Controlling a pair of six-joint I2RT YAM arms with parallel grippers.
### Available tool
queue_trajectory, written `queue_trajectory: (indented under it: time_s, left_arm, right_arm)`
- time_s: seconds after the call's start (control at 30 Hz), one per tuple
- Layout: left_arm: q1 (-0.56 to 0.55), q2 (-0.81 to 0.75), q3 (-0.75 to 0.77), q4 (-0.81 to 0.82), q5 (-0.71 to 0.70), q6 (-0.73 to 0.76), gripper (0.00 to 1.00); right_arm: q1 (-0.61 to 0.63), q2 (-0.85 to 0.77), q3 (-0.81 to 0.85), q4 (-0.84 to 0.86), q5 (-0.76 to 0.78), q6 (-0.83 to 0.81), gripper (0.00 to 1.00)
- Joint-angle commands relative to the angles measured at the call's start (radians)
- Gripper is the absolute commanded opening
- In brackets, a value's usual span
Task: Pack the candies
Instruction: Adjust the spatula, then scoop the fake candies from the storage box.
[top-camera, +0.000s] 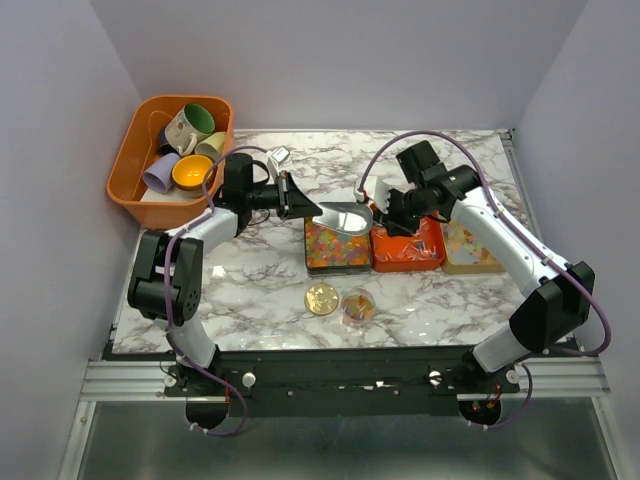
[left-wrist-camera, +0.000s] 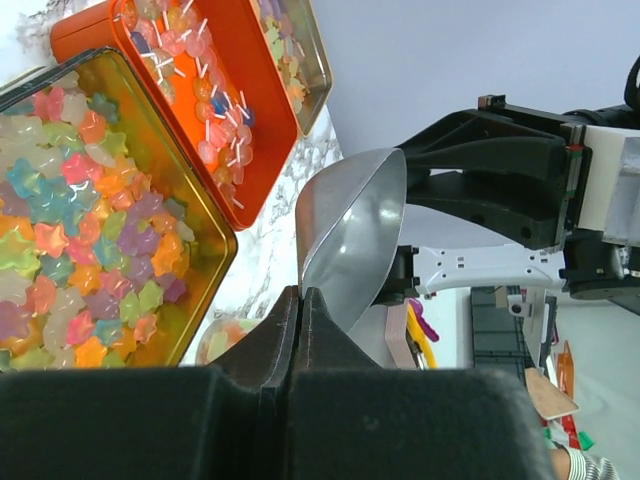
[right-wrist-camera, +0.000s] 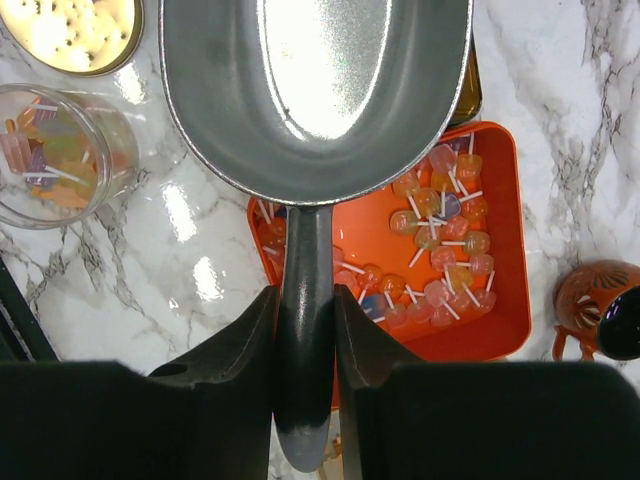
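while the jaws of the right gripper (right-wrist-camera: 305, 320) clamp the handle of the empty metal scoop (right-wrist-camera: 315, 90), those of the left gripper (left-wrist-camera: 300, 300) are pressed together at its front lip, seemingly pinching it to steady the bowl. it hangs mostly over the gold tin of star candies, beside the orange tray (right-wrist-camera: 505, 300) of stick candies (right-wrist-camera: 440, 230), probably ready to dip; the clear jar (right-wrist-camera: 60, 150) waits nearer on the table (top-camera: 250, 280).

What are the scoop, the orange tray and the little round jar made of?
The scoop looks like metal: satin grey with bright glare. The orange tray is glossy, painted tin or plastic; unclear which. The jar is clear plastic or glass: the sweets show through its wall.
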Motion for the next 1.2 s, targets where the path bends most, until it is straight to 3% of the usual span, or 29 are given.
queue_trajectory:
  time_s: [0.0, 0.03, 0.1, 0.13, 0.27, 0.47, 0.7, 0.9, 1.17]
  left_arm:
    - [0.007, 0.005, 0.016, -0.114, -0.028, 0.080, 0.05]
    - [0.020, 0.000, 0.038, -0.169, -0.055, 0.152, 0.26]
    - [0.041, -0.029, 0.047, -0.302, -0.152, 0.217, 0.43]
    - [0.056, -0.043, 0.047, -0.340, -0.184, 0.244, 0.50]
    - [0.113, -0.124, -0.010, -0.475, -0.385, 0.352, 0.57]
    - [0.113, -0.172, -0.103, -0.576, -0.640, 0.375, 0.56]
    - [0.099, -0.195, -0.223, -0.546, -0.674, 0.338, 0.54]
    - [0.021, -0.230, -0.329, -0.468, -0.669, 0.303, 0.52]
    - [-0.100, -0.218, -0.395, -0.394, -0.655, 0.295, 0.51]
  right_arm:
    - [0.005, 0.000, 0.062, -0.020, -0.025, -0.019, 0.08]
    - [0.005, 0.002, 0.070, -0.044, -0.026, -0.054, 0.05]
    - [0.005, 0.014, 0.103, -0.077, 0.027, -0.108, 0.02]
    - [0.005, 0.023, 0.113, -0.118, 0.053, -0.186, 0.01]
    - [0.005, 0.086, 0.186, -0.229, 0.227, -0.344, 0.01]
    - [0.024, 0.252, 0.401, -0.316, 0.398, -0.427, 0.01]
    - [0.086, 0.359, 0.533, -0.328, 0.541, -0.496, 0.01]
    - [0.155, 0.370, 0.495, -0.315, 0.656, -0.542, 0.01]
    - [0.229, 0.338, 0.325, -0.195, 0.854, -0.642, 0.01]
